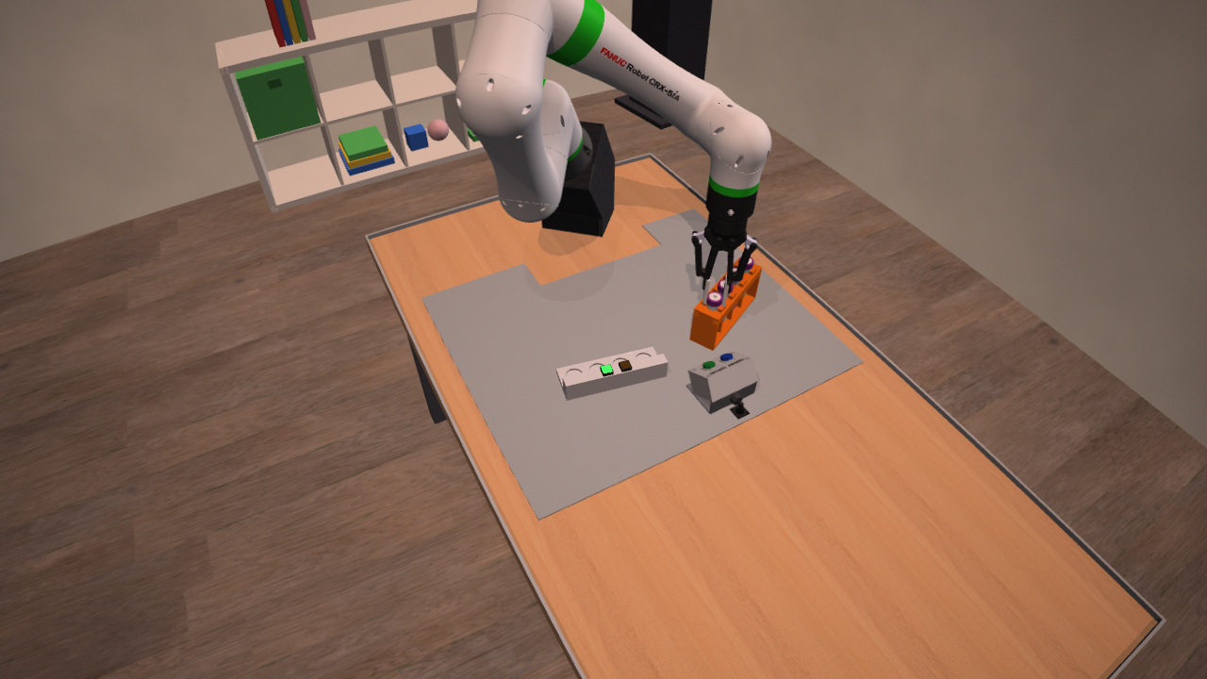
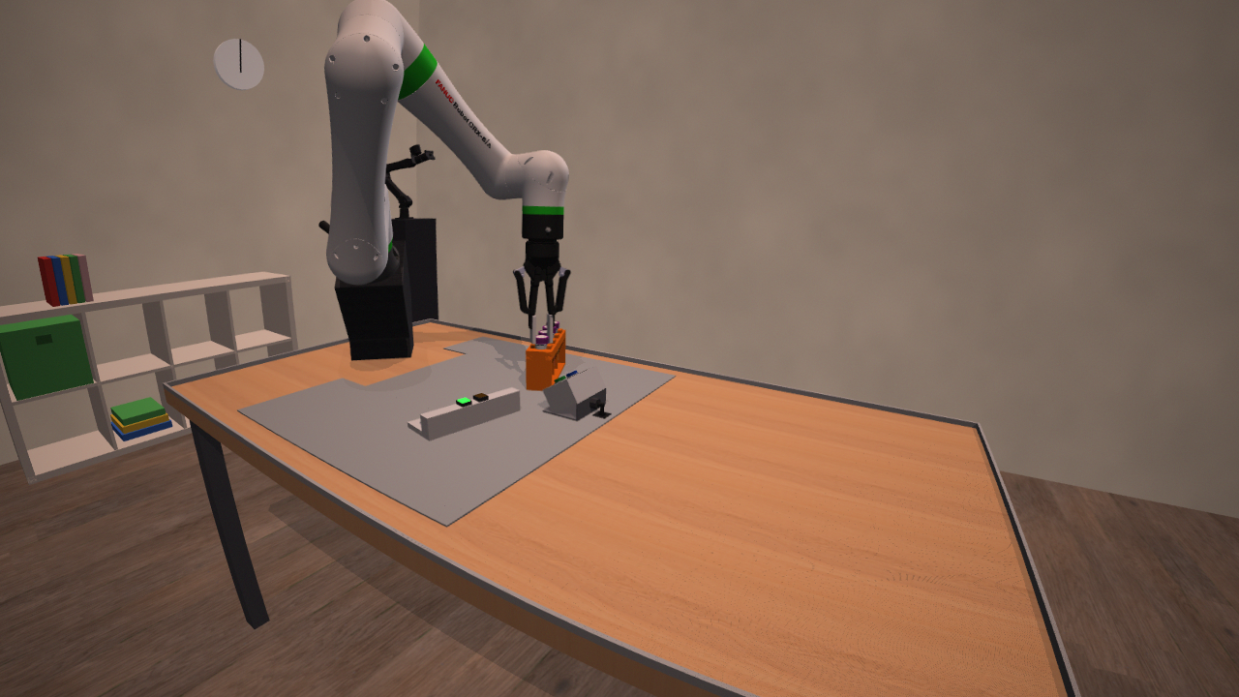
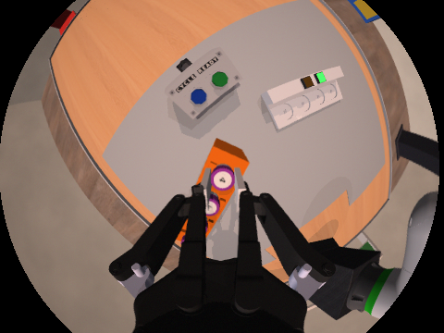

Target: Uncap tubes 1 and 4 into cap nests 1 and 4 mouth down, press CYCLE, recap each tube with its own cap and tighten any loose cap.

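The orange decapping station (image 1: pixel 725 307) stands on the grey mat, with purple caps on its tubes. It also shows in the exterior view (image 2: pixel 545 356). My gripper (image 1: pixel 723 283) points straight down over it and is shut on a purple tube cap (image 3: pixel 222 179), which sits on its tube at the station's end nearest the key desk. The cap's number is 4. A second cap (image 3: pixel 211 207) shows right behind it; the others are hidden under my fingers. The white cap tray (image 3: pixel 302 99) has empty nests. Its green lamp (image 3: pixel 320 77) is lit and the amber lamp (image 3: pixel 305 81) is dark.
The small grey key desk (image 1: pixel 721 381) stands just in front of the station, with the blue CYCLE key (image 3: pixel 198 96) and the green READY key (image 3: pixel 218 80). The arm's black base (image 1: pixel 582 193) is at the table's far end. A shelf (image 1: pixel 354 101) stands off the table.
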`<state>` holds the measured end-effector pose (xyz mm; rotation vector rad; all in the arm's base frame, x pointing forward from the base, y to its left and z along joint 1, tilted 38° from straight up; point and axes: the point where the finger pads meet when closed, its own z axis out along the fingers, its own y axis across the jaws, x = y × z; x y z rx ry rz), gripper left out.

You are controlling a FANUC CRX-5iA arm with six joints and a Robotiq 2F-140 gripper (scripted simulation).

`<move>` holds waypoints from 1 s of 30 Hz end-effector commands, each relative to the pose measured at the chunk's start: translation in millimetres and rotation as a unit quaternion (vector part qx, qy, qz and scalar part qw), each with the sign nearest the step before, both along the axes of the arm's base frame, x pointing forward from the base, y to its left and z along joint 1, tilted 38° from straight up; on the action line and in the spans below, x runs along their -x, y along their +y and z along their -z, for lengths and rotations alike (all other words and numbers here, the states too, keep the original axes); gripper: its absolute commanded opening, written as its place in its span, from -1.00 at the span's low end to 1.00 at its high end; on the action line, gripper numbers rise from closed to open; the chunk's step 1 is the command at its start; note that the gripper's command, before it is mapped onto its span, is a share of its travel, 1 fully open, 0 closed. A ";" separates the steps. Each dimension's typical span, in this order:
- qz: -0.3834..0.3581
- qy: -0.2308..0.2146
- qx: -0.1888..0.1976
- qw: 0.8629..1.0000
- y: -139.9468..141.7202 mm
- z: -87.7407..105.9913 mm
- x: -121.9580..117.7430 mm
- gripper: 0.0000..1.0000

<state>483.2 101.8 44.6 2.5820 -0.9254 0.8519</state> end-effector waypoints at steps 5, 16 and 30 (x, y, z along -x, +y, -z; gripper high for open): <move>0.128 -0.071 -0.070 0.987 0.0 0.4 -0.1 -1.00; 0.328 -0.178 -0.182 0.910 -0.3 0.8 -0.3 -1.00; 0.369 -0.201 -0.205 0.884 -0.3 0.9 -0.4 -0.31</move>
